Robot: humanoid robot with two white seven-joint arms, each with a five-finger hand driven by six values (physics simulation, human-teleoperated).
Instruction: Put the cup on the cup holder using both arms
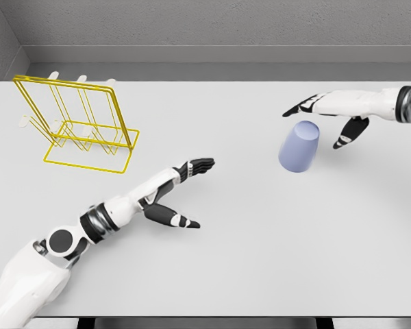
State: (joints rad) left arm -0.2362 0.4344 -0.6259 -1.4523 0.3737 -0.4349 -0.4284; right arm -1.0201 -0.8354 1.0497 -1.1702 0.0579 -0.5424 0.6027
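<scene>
A pale blue-violet cup (300,146) stands upside down on the white table, right of the middle. My right hand (323,122) hovers just behind and to the right of it, fingers spread, thumb down beside the cup, not touching it. The yellow wire cup holder (80,123) with white-tipped pegs stands at the far left. My left hand (187,192) lies open over the table's middle, between the holder and the cup, holding nothing.
The white table (260,260) has a grey wall behind it and a front edge near the picture's bottom. Nothing else stands on it besides the holder and the cup.
</scene>
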